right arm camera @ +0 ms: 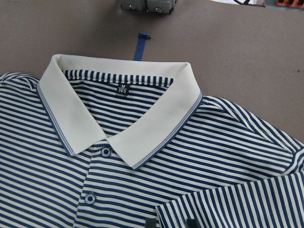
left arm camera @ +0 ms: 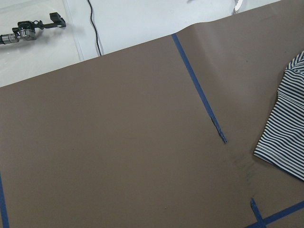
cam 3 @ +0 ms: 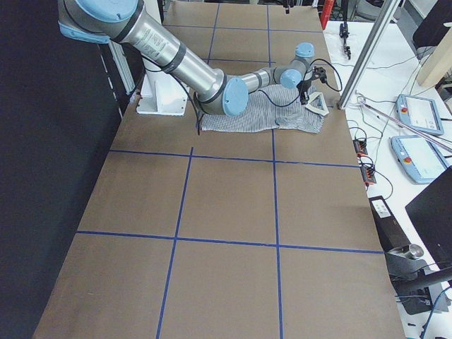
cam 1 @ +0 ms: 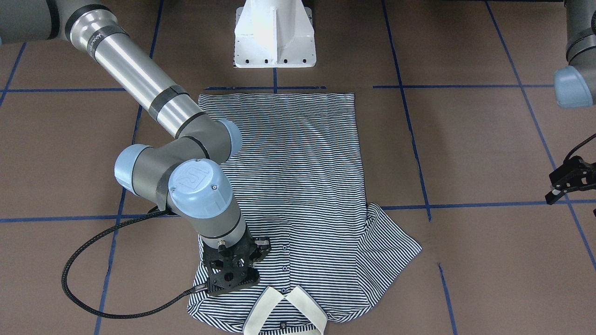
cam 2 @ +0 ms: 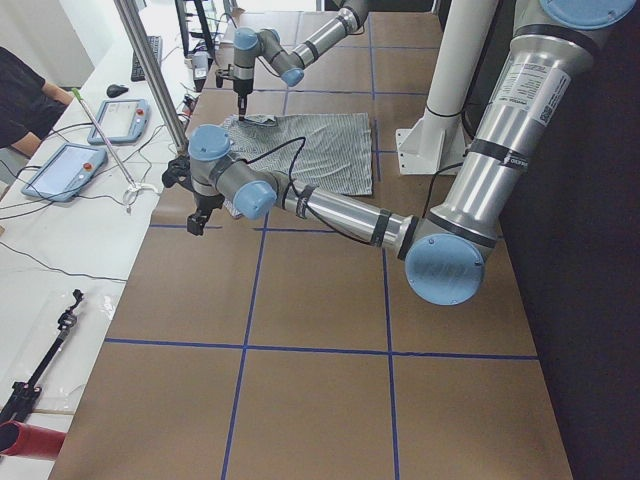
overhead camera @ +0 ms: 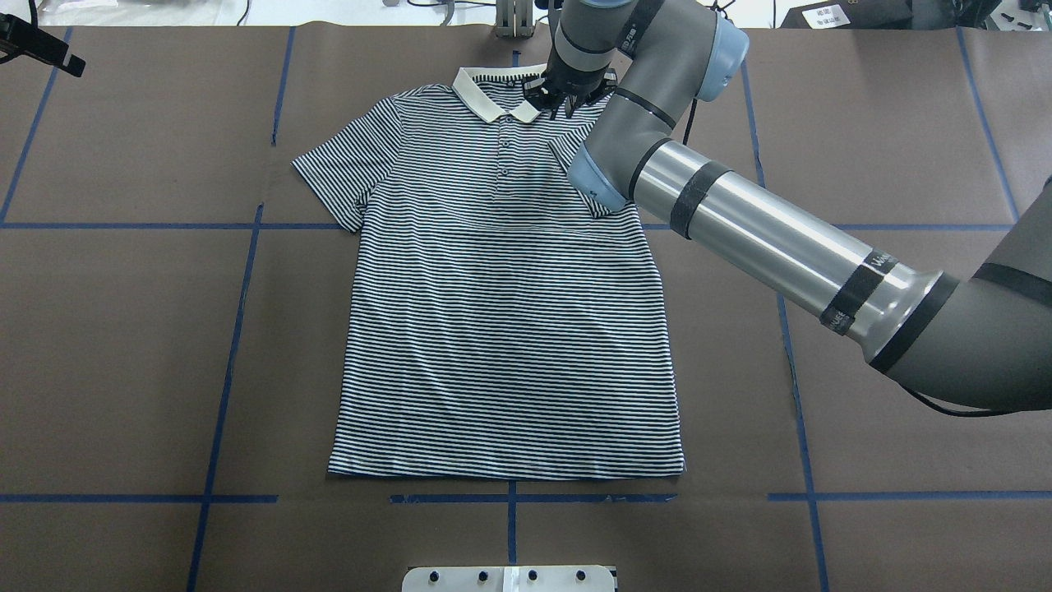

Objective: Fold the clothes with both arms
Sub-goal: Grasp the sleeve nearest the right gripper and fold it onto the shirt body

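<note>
Front-facing: shows the shirt (cam 1: 298,186) flat and face up in mid-frame, collar (cam 1: 284,311) at the bottom edge. Finds the right gripper (cam 1: 231,272) at lower left, low over the chest, on the side drawn in to a straight edge. Leaves the spread sleeve (cam 1: 393,251) out at lower right. Places the left gripper (cam 1: 558,190) at the far right edge, well apart from the cloth; cannot tell its jaws.

Overhead: gives the same layout from behind, with the body at full length, spread sleeve at left, right gripper by the collar at top centre. Hides most of the fold under the right arm (overhead camera: 740,230).

Side views: show the shirt small in the upper middle; allow no verdict on jaws.

Left wrist: catches bare table (left arm camera: 118,142), blue tape (left arm camera: 197,80) and a striped edge at the right border; no fingers in shot.

Right wrist: shows the turned-in sleeve (right arm camera: 228,209) at lower right, across the chest, with fingertips (right arm camera: 191,222) apart at the bottom edge, straddling its corner; only starting to open, the gap still small.

Counts one sleeve fold as done; leaves the second sleeve and the body folds to do.
</note>
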Available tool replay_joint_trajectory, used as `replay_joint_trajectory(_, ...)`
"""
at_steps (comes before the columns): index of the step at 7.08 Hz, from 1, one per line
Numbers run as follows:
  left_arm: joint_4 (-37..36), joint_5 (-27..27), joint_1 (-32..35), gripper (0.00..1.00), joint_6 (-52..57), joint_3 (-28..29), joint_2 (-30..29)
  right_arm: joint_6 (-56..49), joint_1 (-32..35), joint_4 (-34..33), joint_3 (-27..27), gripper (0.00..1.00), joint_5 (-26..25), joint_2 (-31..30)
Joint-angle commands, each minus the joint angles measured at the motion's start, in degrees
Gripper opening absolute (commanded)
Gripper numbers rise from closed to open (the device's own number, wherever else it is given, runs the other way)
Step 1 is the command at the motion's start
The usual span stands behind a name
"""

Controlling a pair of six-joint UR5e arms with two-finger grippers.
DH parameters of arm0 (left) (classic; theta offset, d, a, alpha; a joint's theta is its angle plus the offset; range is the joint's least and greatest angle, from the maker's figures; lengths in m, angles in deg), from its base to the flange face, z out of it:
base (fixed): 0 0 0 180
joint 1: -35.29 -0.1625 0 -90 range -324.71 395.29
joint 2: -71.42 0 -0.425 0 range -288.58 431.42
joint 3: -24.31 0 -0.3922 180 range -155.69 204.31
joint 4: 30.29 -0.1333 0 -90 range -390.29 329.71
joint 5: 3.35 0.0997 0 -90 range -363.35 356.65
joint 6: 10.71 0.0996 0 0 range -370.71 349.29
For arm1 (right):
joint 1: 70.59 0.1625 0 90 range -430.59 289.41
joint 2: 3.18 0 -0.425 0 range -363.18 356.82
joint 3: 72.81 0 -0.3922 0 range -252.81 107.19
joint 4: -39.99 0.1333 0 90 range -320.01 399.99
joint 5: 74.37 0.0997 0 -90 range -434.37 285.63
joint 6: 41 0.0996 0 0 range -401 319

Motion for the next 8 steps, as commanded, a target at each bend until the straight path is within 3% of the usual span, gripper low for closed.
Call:
replay_joint_trajectory(1,0.0,0.0,-0.1,1.0,0.1,0.2,-0.2,0.0,-0.1,0.4,-0.5,1.0,-0.5,0.4)
replay_joint_trajectory(3,0.0,2.7,-4.7,1.0,-9.4,0.4,-3.0,1.3,0.1,-0.4,1.3,1.0,0.9,0.3)
replay_joint_trajectory(4,0.2,7.3,-9.2,1.0,-20.7,0.0,-4.3,1.8,1.0,-6.3,5.7,1.0,3.7,-1.1)
replay_joint_trajectory(6,2.4,12.4,-16.5,1.0,-36.0,0.8,-6.1,1.2,4.2,-27.8,22.9,1.0,10.0,-7.5)
replay_joint_trajectory(7,5.4,20.7,-20.8,1.0,-42.0,3.7,-7.2,1.1,5.1,-37.1,33.9,1.0,11.3,-12.3)
replay_joint_trajectory(8,9.1,24.5,-23.4,1.0,-45.5,9.8,-9.9,0.5,6.1,-39.9,42.7,1.0,12.4,-18.2)
